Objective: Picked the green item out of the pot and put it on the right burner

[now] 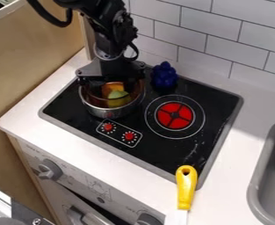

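Observation:
The gripper hangs from the top over the back of the metal pot, open, its fingers apart and low at the pot's rim. Inside the pot lies a green item, toward the front right, just in front of the gripper. An orange-brown item is behind it, partly covered by the gripper. To the right of the pot, the right burner is a red disc inside white rings, with nothing on it.
A dark blue bumpy object stands at the stove's back edge, right of the gripper. Red knobs are printed on the stovetop in front of the pot. A yellow-handled utensil lies over the front right corner. The grey sink is at the right.

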`<action>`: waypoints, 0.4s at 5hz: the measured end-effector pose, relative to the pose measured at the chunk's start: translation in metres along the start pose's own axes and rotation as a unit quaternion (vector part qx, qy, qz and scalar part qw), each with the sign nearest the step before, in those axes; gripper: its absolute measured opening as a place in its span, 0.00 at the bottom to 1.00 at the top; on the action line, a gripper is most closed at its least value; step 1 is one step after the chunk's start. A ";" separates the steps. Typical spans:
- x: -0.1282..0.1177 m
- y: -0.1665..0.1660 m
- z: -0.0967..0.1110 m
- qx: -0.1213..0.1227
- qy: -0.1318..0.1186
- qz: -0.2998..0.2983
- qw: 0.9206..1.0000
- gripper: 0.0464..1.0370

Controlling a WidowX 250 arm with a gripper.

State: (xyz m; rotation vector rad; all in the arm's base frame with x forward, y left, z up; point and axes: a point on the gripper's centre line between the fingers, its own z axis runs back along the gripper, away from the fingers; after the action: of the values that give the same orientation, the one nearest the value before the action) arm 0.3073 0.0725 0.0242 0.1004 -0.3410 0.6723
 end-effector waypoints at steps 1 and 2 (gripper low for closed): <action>-0.002 0.001 0.000 0.000 0.008 0.001 1.000 0.35; -0.003 0.002 0.002 0.006 0.019 -0.007 1.000 0.17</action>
State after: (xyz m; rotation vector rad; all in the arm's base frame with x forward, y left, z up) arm 0.3032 0.0723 0.0245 0.1013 -0.2997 0.6620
